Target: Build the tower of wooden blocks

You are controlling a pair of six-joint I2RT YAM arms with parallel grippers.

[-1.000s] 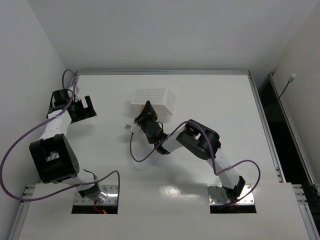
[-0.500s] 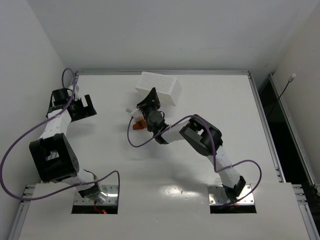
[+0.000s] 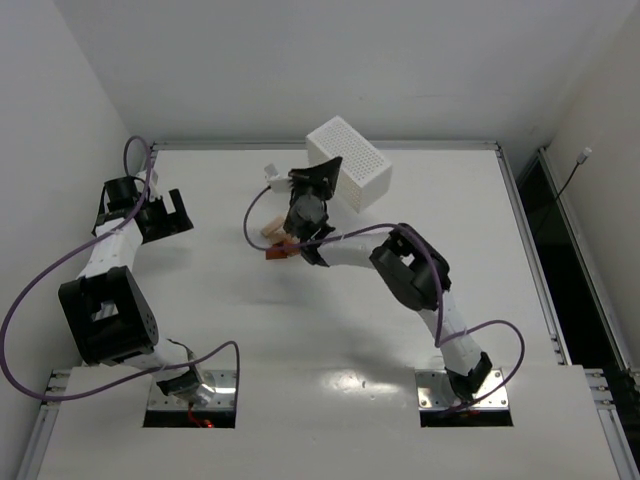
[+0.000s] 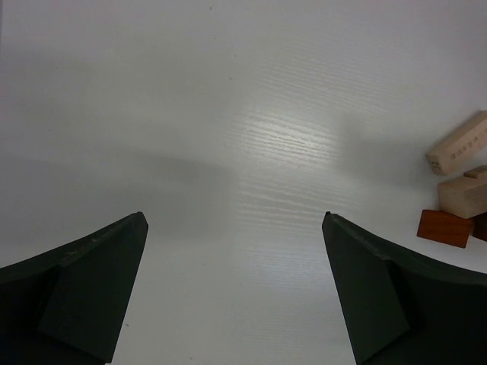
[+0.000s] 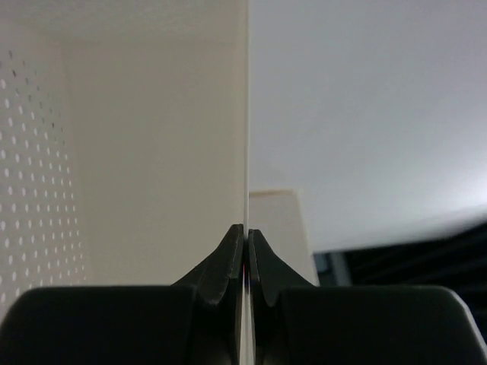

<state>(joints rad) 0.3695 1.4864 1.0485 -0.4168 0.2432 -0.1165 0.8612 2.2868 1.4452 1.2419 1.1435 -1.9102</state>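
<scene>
**Blocks loose, right arm tied up with the box**

Nearest us, the wood blocks (image 3: 274, 241) lie in a loose cluster mid-table, and I'd say no tower is started. Out wide, the left gripper (image 3: 167, 217) is spread apart and empty. Its wrist view puts the tan bar (image 4: 456, 143) at three o'clock, long axis running eight to two. Farther back, the right gripper (image 5: 246, 232) pinches a wall of the white box (image 3: 350, 172), which is held tilted. The blocks sit at its seven o'clock, nearer, but that arm's occupied.

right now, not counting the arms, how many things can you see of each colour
light tan wooden blocks: 3
reddish-orange wooden block: 1
dark piece cut off at the frame edge: 1
white perforated box: 1
total: 6
</scene>
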